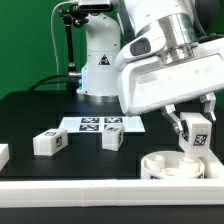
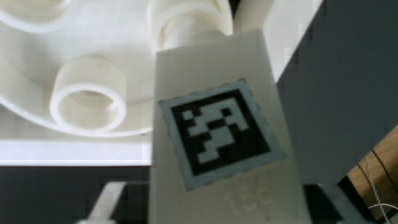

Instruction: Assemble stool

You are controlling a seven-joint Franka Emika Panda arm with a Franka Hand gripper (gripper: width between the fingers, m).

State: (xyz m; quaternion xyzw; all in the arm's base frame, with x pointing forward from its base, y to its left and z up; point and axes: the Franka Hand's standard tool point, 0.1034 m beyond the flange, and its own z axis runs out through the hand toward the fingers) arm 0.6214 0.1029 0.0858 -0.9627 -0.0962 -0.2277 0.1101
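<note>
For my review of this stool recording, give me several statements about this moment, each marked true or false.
1. The jaws grip a tagged leg upright above the seat. True.
2. Two loose legs lie on the table near the marker board. True.
3. The seat rests on the marker board. False: it sits apart from it, toward the exterior view's right.
4. The jaws are empty. False: they are shut on the leg.

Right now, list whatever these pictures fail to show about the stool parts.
- Leg in the gripper: in the exterior view its lower end is hidden behind the seat rim, so whether it is seated cannot be told.
- Seat: in the wrist view it is blurred, and the leg covers much of it.
- White piece: cut off by the exterior view's left edge; kind unknown.
</note>
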